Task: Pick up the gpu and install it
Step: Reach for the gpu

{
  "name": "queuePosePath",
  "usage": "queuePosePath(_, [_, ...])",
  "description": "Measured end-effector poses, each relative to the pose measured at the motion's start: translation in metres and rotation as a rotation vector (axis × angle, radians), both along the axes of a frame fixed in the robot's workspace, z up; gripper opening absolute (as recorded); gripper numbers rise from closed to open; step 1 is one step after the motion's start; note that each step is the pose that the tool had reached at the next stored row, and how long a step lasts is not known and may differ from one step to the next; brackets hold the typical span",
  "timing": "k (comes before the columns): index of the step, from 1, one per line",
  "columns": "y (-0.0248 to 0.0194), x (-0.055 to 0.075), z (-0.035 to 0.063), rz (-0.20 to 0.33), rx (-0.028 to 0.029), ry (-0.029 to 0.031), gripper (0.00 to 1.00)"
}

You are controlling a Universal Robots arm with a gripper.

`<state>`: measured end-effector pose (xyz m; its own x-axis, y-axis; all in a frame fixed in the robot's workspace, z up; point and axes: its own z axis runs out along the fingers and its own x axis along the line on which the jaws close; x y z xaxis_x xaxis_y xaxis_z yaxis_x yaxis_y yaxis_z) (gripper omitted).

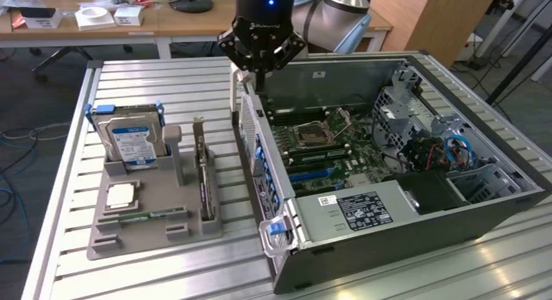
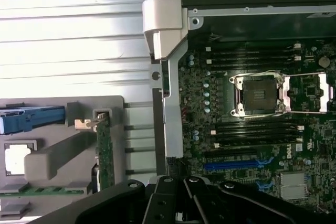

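Observation:
The gpu [image 1: 205, 187] stands on edge in a slot of the grey holder tray [image 1: 147, 238], its silvery bracket at the far end. From the wrist view it appears edge-on as a thin green strip, the gpu [image 2: 105, 153]. My gripper [image 1: 257, 72] hangs above the rear wall of the open computer case [image 1: 483, 213], apart from the card and to its right in the exterior view. The fingers are shut with nothing between them. The gripper's dark linkages [image 2: 181, 205] show in the wrist view, over the case edge. The motherboard [image 2: 252, 129] lies exposed with blue slots [image 2: 236, 165].
The holder also carries a hard drive [image 1: 129, 141] with a blue-white label, a processor chip [image 1: 121, 195] and a narrow green memory stick [image 1: 142, 217]. All rest on a ribbed metal table [image 1: 172, 86]. A desk with clutter [image 1: 95, 19] stands behind.

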<state>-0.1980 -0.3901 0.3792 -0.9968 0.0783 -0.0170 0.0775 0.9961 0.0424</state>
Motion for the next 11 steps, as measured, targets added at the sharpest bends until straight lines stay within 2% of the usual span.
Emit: queuePosePath(11, [0.004,-0.02,-0.0062,-0.006,0.0001,0.011,0.1])
